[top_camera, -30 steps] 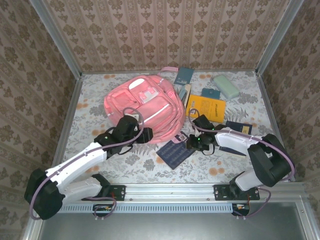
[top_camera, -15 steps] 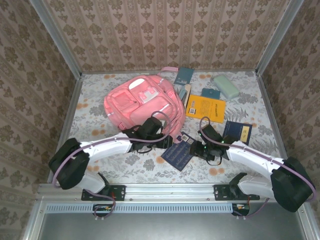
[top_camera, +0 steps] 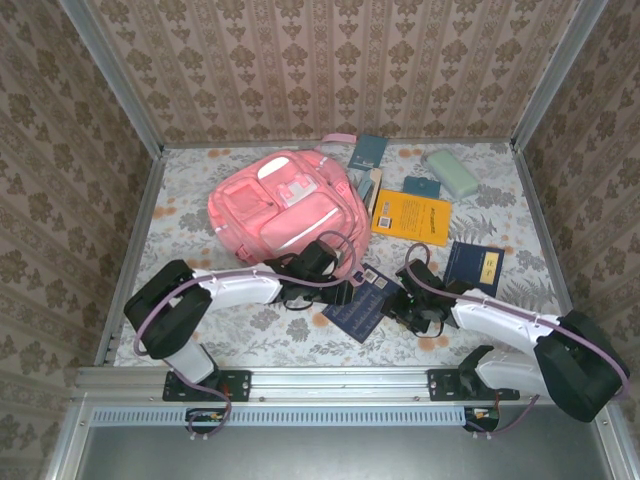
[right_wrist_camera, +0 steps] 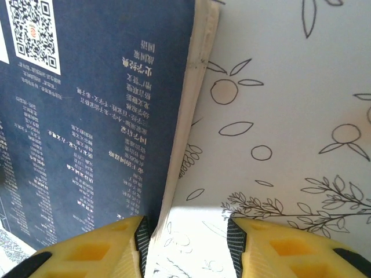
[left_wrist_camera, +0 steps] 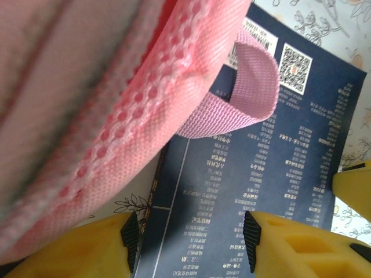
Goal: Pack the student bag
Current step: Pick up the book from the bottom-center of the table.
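Pink student bag (top_camera: pixel 285 205) lies flat on the counter (top_camera: pixel 300 335), upper left of centre. Left fingers (left_wrist_camera: pixel 75 249) are half open at the bag's lower edge, over a navy booklet (left_wrist_camera: pixel 261 174); a pink strap loop (left_wrist_camera: pixel 255 87) overlaps it. Right fingers (right_wrist_camera: pixel 93 252) are half open with the booklet's page edge running between them, nothing gripped.

Both arms lie low and stretched toward each other as I hold them. My left arm (top_camera: pixel 240 285) doubles back at its shoulder and runs right, the left gripper (top_camera: pixel 335 290) tipped down, its yellow fingers (left_wrist_camera: pixel 87 246) parted. My right arm (top_camera: pixel 500 315) reaches left, with the right gripper (top_camera: pixel 400 300) angled down and its jaws likewise apart.
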Robot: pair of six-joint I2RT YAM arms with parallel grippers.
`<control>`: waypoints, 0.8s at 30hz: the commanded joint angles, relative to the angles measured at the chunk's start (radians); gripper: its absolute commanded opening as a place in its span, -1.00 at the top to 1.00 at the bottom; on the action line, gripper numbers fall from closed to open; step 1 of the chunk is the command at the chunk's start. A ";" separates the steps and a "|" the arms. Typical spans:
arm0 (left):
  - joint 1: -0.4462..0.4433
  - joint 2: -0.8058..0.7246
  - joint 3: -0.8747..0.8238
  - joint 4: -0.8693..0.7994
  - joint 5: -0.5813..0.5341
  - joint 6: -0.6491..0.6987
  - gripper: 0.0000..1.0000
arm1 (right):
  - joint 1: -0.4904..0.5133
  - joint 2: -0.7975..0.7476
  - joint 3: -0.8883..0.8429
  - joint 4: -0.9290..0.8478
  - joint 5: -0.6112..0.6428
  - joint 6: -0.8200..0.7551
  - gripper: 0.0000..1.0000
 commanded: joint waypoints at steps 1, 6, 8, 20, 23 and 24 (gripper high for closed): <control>-0.013 0.034 0.030 -0.001 0.018 0.001 -0.07 | 0.016 0.083 -0.005 0.224 -0.060 0.017 0.14; -0.023 0.079 0.045 -0.006 0.027 -0.016 -0.06 | 0.021 0.124 -0.004 0.254 -0.061 0.013 0.35; -0.030 0.086 0.046 0.005 0.045 -0.021 -0.05 | 0.026 0.139 -0.004 0.260 -0.067 0.012 0.42; -0.007 0.042 -0.024 0.338 0.321 -0.163 0.01 | 0.031 0.031 -0.020 0.218 -0.037 0.006 0.52; 0.006 0.054 -0.024 0.397 0.373 -0.188 0.03 | 0.031 0.008 -0.033 0.224 -0.035 0.007 0.52; 0.009 0.065 -0.025 0.423 0.391 -0.202 0.04 | 0.031 0.004 -0.037 0.224 -0.033 0.011 0.52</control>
